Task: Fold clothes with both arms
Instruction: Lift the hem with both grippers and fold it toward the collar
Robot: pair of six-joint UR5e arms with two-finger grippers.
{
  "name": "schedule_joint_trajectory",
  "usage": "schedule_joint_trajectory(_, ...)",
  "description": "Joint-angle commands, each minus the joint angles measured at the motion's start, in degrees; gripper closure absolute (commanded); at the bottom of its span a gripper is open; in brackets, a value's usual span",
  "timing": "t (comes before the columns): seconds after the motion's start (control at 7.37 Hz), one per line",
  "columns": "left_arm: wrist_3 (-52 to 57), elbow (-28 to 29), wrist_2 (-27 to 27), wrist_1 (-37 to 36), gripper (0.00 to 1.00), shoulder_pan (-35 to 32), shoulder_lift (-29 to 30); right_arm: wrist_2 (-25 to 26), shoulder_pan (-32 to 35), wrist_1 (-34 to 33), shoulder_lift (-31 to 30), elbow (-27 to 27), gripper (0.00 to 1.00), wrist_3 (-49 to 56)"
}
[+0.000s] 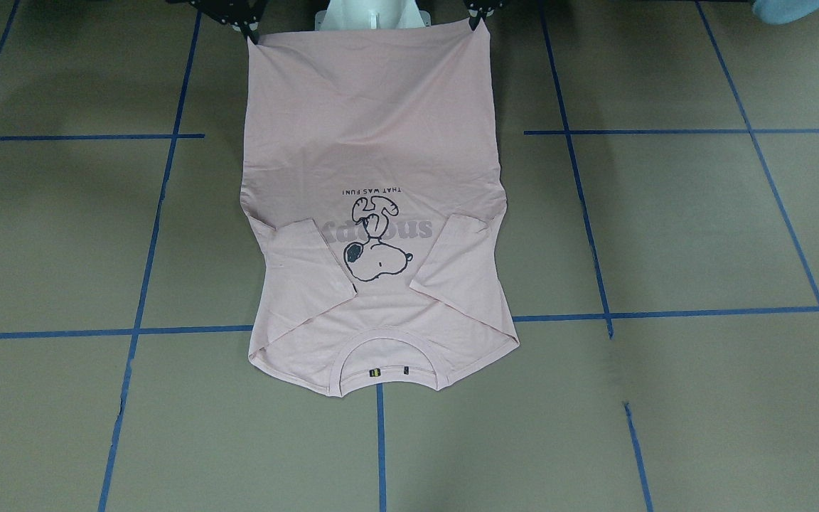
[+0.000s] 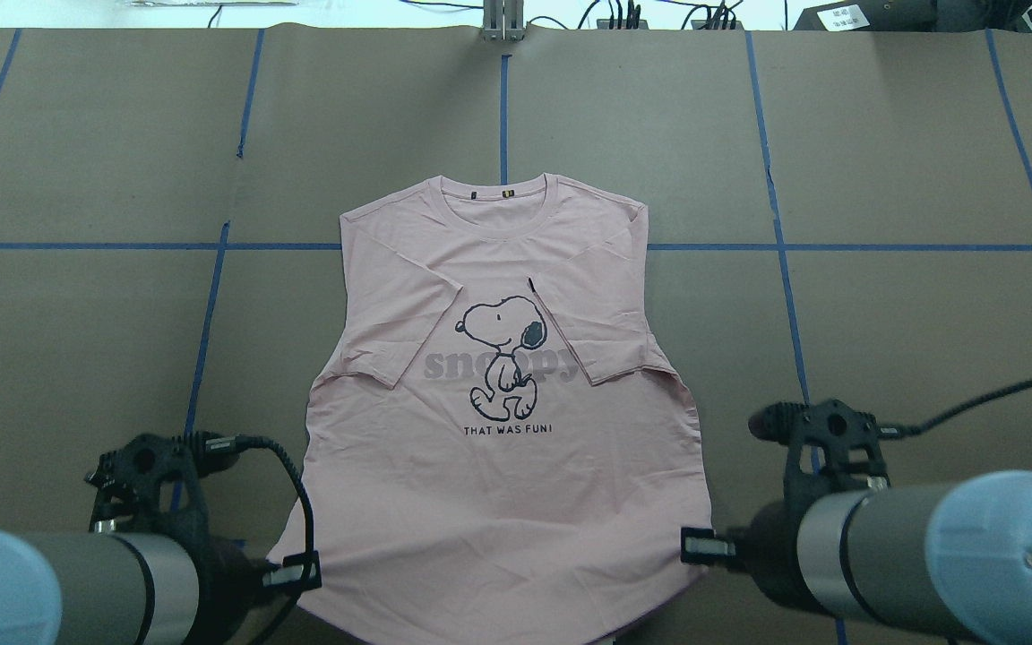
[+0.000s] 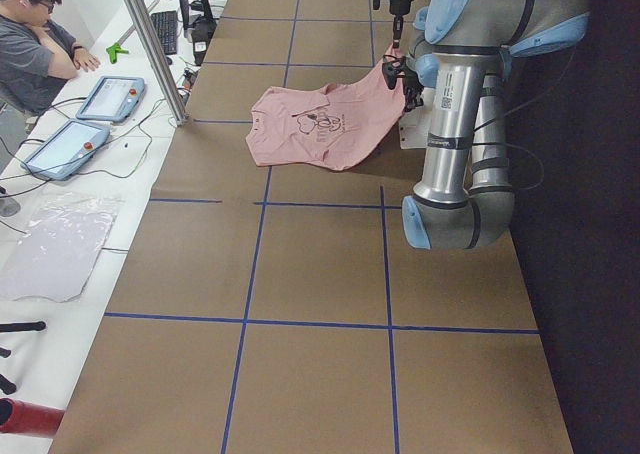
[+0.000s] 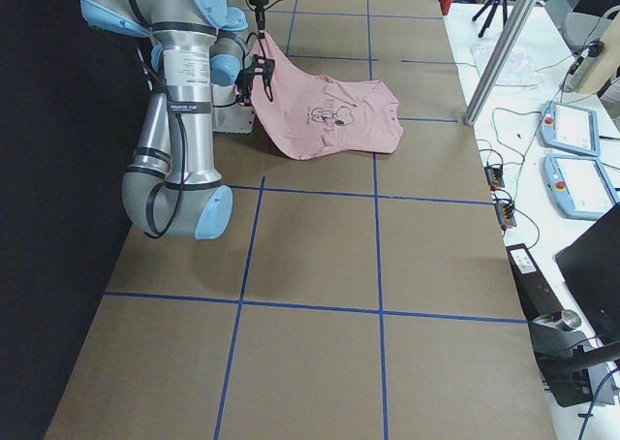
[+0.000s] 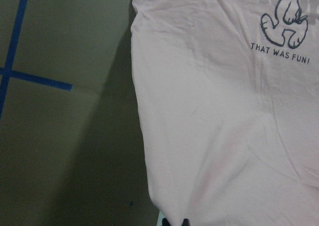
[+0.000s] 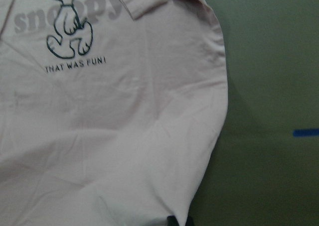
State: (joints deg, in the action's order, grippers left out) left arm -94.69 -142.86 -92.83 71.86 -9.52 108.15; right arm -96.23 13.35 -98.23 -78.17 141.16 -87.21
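Note:
The pale pink T-shirt lies print-up on the brown table, collar at the far side and both sleeves folded in over the chest. Its hem edge near the robot is lifted off the table. My left gripper is shut on the hem's left corner, which shows in the front view. My right gripper is shut on the hem's right corner, also in the front view. Both wrist views show the hanging fabric with the fingertips at the bottom edge.
Blue tape lines grid the brown table. The white pedestal stands behind the lifted hem. An operator sits at the table's far side beside tablets and a metal post.

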Motion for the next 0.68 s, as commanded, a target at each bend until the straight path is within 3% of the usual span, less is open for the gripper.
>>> schedule_joint_trajectory(0.0, 11.16, 7.64, -0.16, 0.65, 1.00, -11.26, 2.58, -0.36, 11.30, 0.32, 8.62, -9.90, 1.00, 9.39)
schedule_joint_trajectory(0.27, 14.00, 15.46, -0.16, 6.24, 1.00, -15.94, 3.03, -2.02, 19.83, 0.93, 10.58, -16.50, 1.00, 16.60)
schedule_joint_trajectory(0.54, 16.19, 24.94, -0.16, 13.45, 1.00, -20.60, 5.04, -2.03, 22.14, 11.15, 13.22, -28.51, 1.00, 16.81)
